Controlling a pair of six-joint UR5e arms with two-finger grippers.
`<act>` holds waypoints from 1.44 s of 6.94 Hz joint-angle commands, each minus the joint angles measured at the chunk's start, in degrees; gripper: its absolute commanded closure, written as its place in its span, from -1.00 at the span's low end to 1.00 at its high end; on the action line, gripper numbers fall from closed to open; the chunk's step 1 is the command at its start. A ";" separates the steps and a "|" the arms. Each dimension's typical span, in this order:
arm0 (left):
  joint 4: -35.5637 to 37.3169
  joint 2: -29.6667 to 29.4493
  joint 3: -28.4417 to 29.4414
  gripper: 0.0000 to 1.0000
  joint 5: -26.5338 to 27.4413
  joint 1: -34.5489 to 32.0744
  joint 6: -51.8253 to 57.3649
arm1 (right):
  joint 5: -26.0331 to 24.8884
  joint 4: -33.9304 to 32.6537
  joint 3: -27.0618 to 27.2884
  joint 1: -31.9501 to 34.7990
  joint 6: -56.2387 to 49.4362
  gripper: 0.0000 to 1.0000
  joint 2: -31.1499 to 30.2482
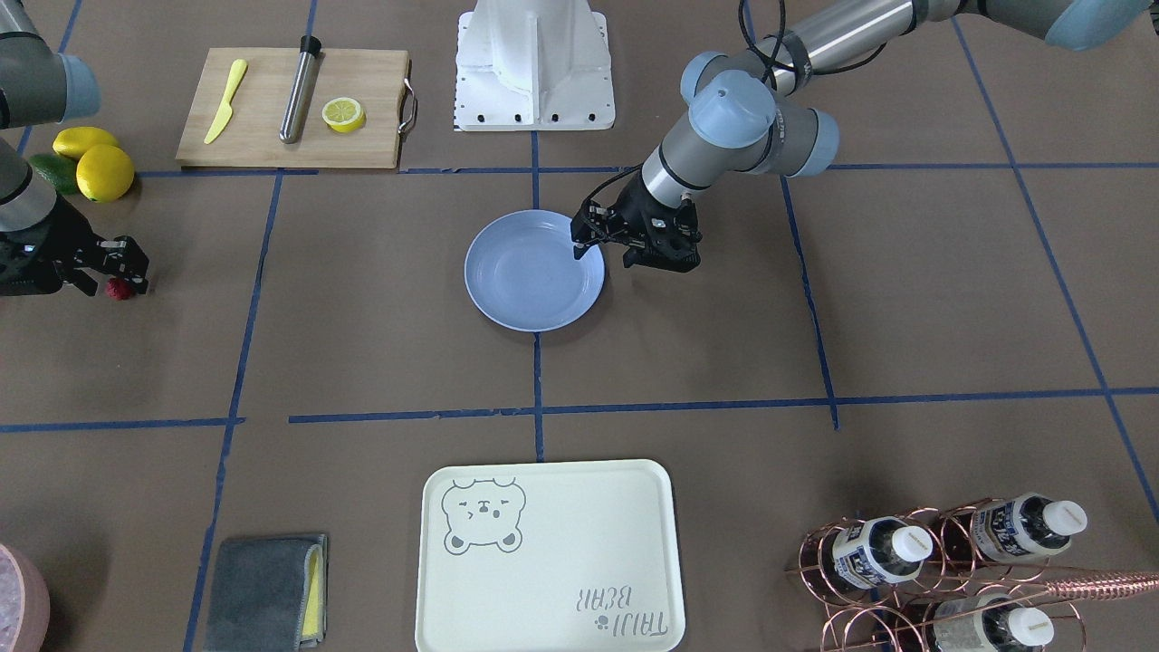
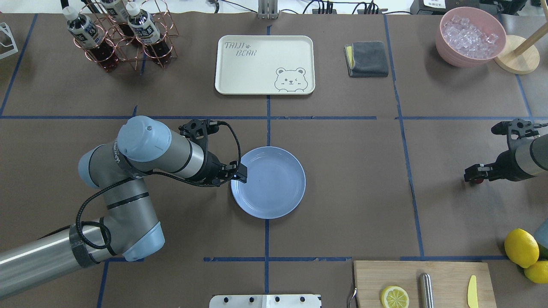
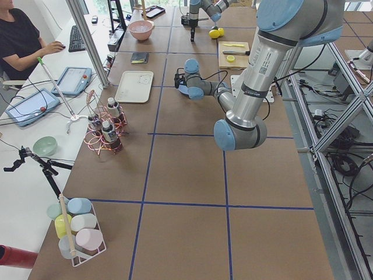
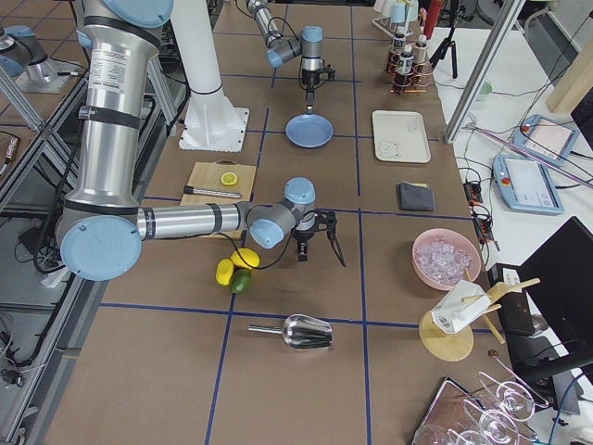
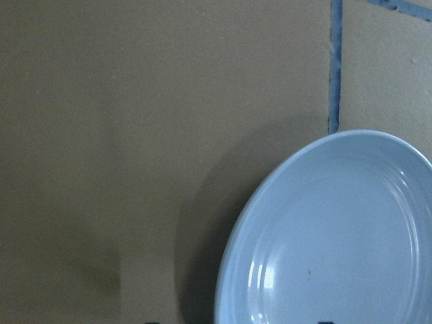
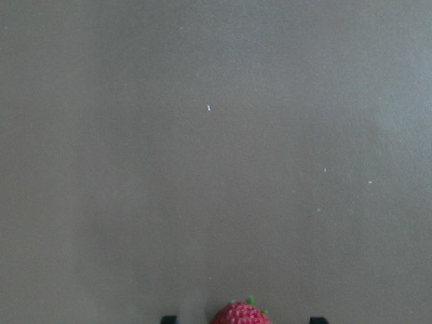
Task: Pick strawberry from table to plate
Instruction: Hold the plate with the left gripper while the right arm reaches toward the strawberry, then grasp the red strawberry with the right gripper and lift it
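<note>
The small red strawberry (image 1: 117, 290) lies on the brown table (image 1: 362, 344) near its right end, far from the plate. My right gripper (image 1: 122, 274) is down over the berry and open. In the right wrist view the strawberry (image 6: 241, 315) sits between two dark fingertips that stand well apart from it. The light blue plate (image 2: 274, 188) rests empty at the table's middle. My left gripper (image 2: 240, 172) hovers open at the plate's rim (image 5: 236, 270), holding nothing.
A cutting board (image 2: 421, 278) carries a lemon half (image 2: 394, 296), a steel rod and a yellow knife. Whole lemons (image 2: 521, 247) lie beside it. At the far side stand the bear tray (image 2: 264, 64), a grey cloth (image 2: 368, 58), a bottle rack (image 2: 115, 34) and an ice bowl (image 2: 470, 36).
</note>
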 commanded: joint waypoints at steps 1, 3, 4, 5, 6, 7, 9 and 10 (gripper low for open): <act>0.00 0.01 0.00 -0.66 0.00 -0.08 0.00 | 0.14 0.06 0.14 -0.01 0.05 0.93 0.01; 0.00 0.01 -0.70 -0.66 0.00 -0.17 0.00 | 0.84 -0.38 2.14 -0.01 2.40 1.00 0.27; 0.09 1.23 -2.62 -0.66 0.00 -0.78 0.08 | 2.41 -1.51 5.81 -0.36 8.16 1.00 1.23; 0.00 3.77 -4.99 -0.66 -0.35 -3.05 0.69 | 5.29 -1.70 7.85 -1.58 17.36 1.00 5.68; 0.09 5.71 -6.14 -0.66 -0.61 -6.12 2.79 | 4.02 -1.70 7.61 -6.29 26.93 1.00 12.42; 0.26 6.16 -5.72 -0.66 -0.53 -8.24 6.64 | 1.66 -3.88 7.52 -10.17 34.69 1.00 19.97; 0.26 9.40 -6.07 -0.66 -1.40 -11.06 7.47 | -9.11 -17.72 5.08 -20.35 43.35 1.00 37.36; 0.18 9.94 -6.15 -0.66 -2.54 -12.11 7.47 | -11.70 -20.66 -2.42 -21.97 46.42 1.00 45.98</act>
